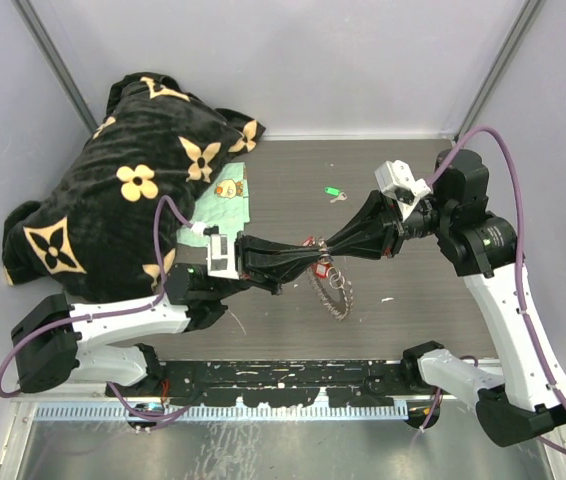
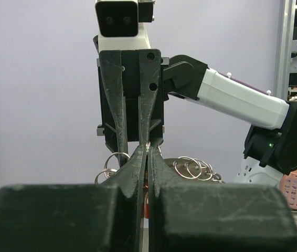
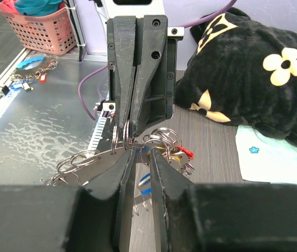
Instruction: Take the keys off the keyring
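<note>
1. Keyring [image 1: 333,295] hangs above the bench [image 1: 413,200]. It is a silver bumpy loop, and its far end reaches the spot where both arms meet.
2. The keys [image 1: 316,266] sit at that far end of the keyring, bunched with small rings [image 2: 190,167]. A red tag shows there.
3. The left gripper [image 1: 309,262] comes in from the left of the keyring. Its fingers are squeezed together on the small rings, I think to hold the bunch firm.
4. The right gripper [image 1: 330,247] comes in from the right of the keyring, nose to nose with the other. Its fingers stand a little apart around the bunch. I cannot tell if they pinch a key. It is likely there to pull one off.
5. A green-tagged key [image 1: 333,192] lies alone, well beyond the keyring, so it looks already off.
</note>
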Motion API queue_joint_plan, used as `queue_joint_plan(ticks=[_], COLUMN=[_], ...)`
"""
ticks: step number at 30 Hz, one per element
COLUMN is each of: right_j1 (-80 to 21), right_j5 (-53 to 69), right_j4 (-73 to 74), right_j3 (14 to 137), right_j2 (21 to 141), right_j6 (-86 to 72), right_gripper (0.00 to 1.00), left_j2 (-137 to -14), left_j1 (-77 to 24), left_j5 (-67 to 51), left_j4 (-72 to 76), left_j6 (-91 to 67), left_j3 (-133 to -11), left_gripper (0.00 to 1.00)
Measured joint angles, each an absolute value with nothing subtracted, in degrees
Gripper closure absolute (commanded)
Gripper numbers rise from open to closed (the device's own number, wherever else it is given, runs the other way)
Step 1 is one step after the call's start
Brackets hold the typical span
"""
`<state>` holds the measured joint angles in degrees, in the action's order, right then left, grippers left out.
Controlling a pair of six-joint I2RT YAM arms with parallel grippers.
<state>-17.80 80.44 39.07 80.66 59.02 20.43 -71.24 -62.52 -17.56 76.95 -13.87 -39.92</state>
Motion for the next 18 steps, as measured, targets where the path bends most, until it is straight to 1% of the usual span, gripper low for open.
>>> queue_joint_plan(ticks=[18], right_j1=[-17.8], right_j5=[79.1], right_j4=[43.7], right_j3=[80.8], right_j2=[58.0], right_j6=[22.8], right_gripper=[0.73], left_j2=[-70.7], left_j1=[-62.5], left_j5=[-17.1], left_j4=[76.9], left_j6=[-13.6], left_j3=[-39.0], left_gripper=[1.00])
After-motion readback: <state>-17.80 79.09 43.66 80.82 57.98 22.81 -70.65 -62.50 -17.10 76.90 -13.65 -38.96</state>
